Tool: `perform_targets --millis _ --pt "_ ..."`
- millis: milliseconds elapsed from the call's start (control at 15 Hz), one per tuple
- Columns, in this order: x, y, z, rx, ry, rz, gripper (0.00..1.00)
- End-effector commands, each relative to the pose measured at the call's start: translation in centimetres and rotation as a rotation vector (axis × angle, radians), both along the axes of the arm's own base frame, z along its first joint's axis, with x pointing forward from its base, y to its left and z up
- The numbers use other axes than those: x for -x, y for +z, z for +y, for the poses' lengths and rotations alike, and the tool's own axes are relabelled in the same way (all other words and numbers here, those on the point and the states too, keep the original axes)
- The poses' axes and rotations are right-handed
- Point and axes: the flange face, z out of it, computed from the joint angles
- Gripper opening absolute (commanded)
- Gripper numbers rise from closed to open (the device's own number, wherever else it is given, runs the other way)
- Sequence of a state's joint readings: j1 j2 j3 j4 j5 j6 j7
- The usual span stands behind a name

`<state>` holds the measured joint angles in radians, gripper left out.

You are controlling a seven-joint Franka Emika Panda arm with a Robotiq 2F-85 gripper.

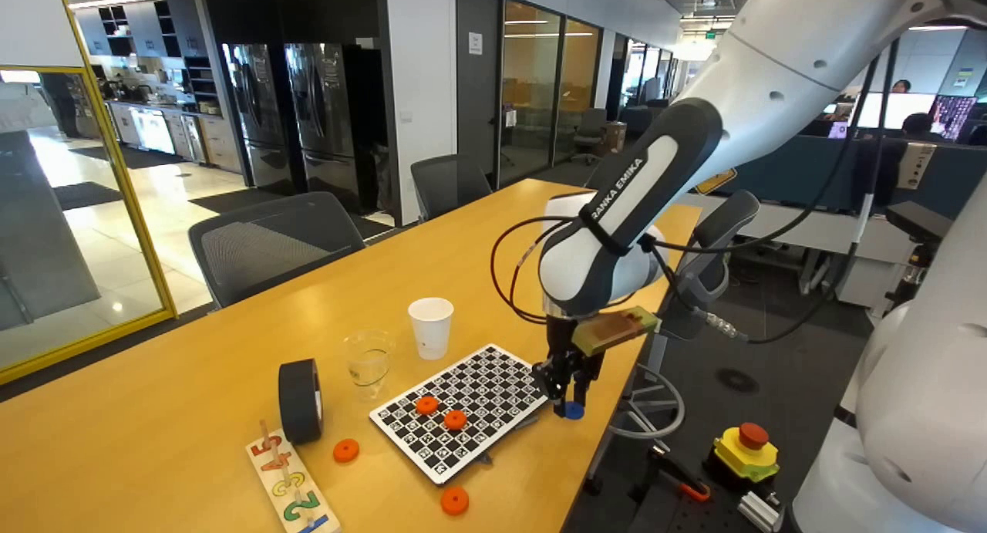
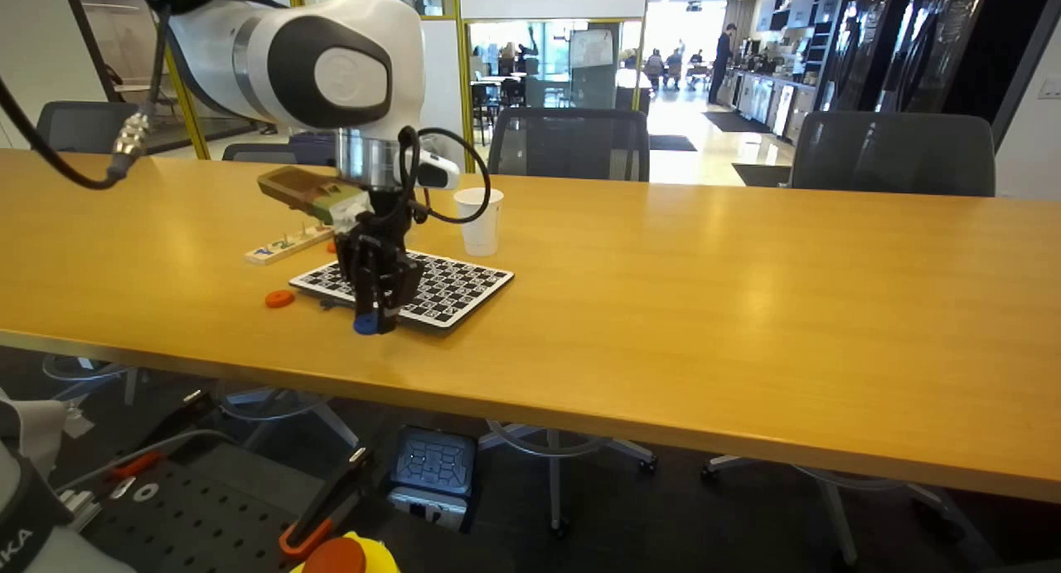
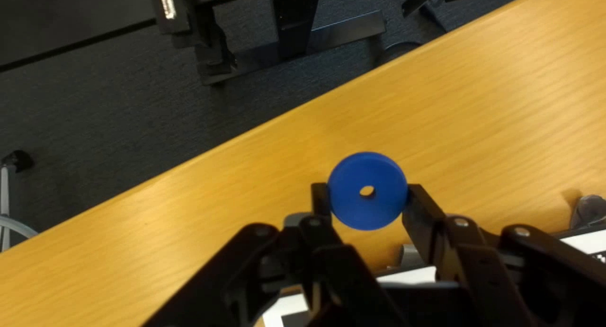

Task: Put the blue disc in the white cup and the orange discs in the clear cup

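Observation:
My gripper (image 1: 572, 409) is shut on the blue disc (image 1: 574, 411), beside the checkered board near the table edge. In the wrist view the fingertips (image 3: 368, 193) touch both sides of the blue disc (image 3: 369, 214); I cannot tell its exact height. The white cup (image 1: 432, 329) stands upright behind the board, also in an exterior view (image 2: 481, 223). The clear cup (image 1: 368, 365) stands left of it, looking empty. Two orange discs (image 1: 426, 405) (image 1: 455, 419) lie on the board; others (image 1: 346, 450) lie on the table by the tape and at the front (image 1: 455, 500).
The checkered board (image 1: 493, 390) lies flat between gripper and cups, its edge also in the wrist view (image 3: 407, 276). A black tape roll (image 1: 299, 402) stands on edge beside a wooden number board with pegs (image 1: 289, 487). The table edge (image 3: 265, 128) is close to the gripper.

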<state>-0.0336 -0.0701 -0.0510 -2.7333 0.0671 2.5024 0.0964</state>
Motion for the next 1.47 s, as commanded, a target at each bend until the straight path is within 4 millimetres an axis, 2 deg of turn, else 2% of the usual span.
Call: perform_targets --millis 0,200,533,867,1067,1400 --pt "0.2 6.2 -0.9 0.024 0.013 -0.057 0.21" --pt "-2.2 9.4 -1.7 0.019 0.023 -0.168 0.21" --pt "-9.3 12.2 -2.4 0.014 0.072 -0.297 0.21" --pt "-16.9 13.3 -2.3 -0.018 0.134 -0.338 0.21" --pt "-21.1 13.0 -1.9 -0.047 0.173 -0.348 0.21" --pt "-25.8 11.4 -1.6 -0.093 0.213 -0.332 0.21"
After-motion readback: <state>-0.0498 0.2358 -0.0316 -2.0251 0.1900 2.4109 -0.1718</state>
